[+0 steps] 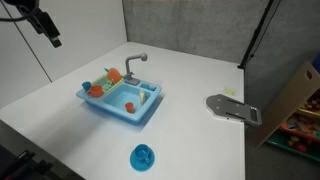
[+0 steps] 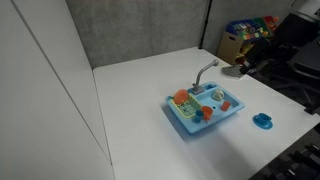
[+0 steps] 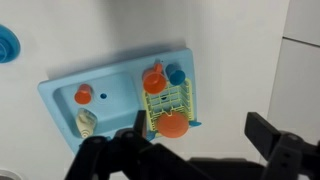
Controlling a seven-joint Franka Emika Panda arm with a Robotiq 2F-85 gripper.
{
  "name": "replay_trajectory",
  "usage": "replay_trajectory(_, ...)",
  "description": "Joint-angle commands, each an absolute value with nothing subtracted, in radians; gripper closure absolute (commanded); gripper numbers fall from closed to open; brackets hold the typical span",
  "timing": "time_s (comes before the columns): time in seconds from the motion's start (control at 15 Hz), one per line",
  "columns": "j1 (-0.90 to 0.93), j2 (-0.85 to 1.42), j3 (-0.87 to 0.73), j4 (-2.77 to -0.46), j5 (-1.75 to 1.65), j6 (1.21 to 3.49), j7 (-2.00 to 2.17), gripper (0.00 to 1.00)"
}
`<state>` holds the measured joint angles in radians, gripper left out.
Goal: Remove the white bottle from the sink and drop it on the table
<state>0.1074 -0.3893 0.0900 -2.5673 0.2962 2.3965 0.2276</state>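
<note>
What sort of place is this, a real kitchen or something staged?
Probably a lab or office test bench, not a kitchen: a toy sink sits on a plain white table, grey partition panels stand behind, and a toy storage shelf sits alongside.

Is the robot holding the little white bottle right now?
No, the white bottle lies untouched in a corner of the sink basin.
</note>
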Motion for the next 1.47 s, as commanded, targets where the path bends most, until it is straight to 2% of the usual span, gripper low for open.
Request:
replay_trajectory(0.0, 0.105, -0.390, 0.092, -2.566, 0.296, 2.393, 0.228, 0.00)
replay_trajectory(0.8, 0.080, -0.375, 0.104, -2.486, 0.246, 2.355, 0.272, 0.00)
replay_trajectory(1.4, -0.011, -0.212, 0.094, -2.306, 0.106, 2.284, 0.397, 0.00)
